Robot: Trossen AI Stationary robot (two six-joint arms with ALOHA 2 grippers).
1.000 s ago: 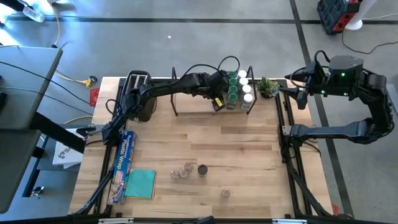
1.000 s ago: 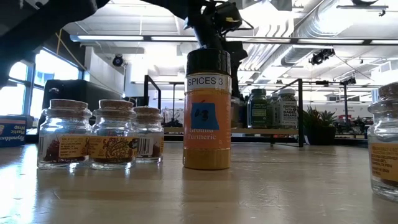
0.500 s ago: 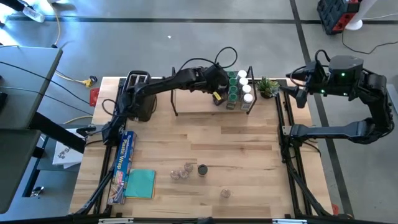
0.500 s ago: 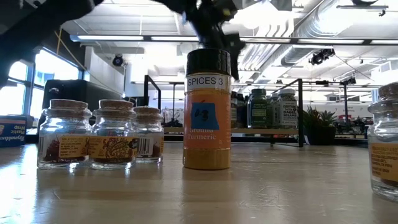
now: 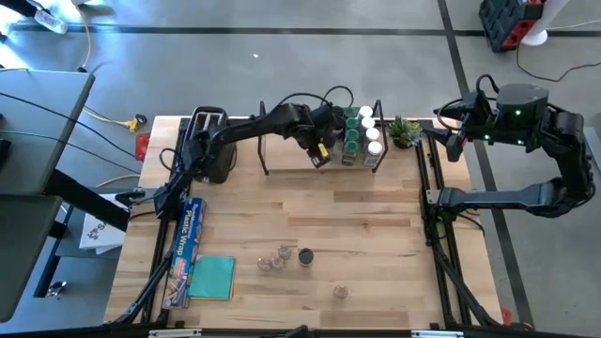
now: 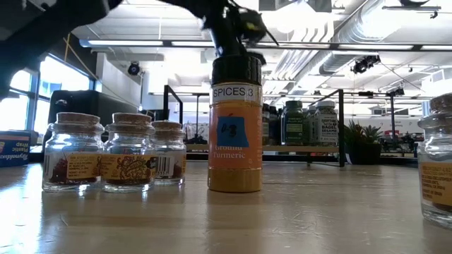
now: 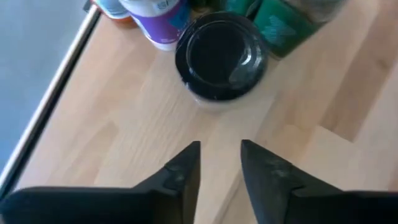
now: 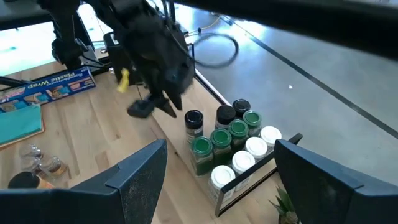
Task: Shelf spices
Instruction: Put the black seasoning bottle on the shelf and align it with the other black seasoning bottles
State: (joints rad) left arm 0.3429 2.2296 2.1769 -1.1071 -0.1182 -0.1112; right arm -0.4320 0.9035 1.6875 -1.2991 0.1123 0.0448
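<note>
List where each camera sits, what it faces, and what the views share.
High: overhead, facing down on the table; both arms show.
Low: table height, facing turmeric jar; the left arm above.
Left wrist: looks past left gripper, open, at black-lidded jar.
Right wrist: looks past right gripper, open, at shelf jars.
Shared: high and right wrist show left gripper.

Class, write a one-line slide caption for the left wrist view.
Left gripper, fingers slightly apart and empty, hovers over the wooden shelf beside a dark-lidded spice jar.
</note>
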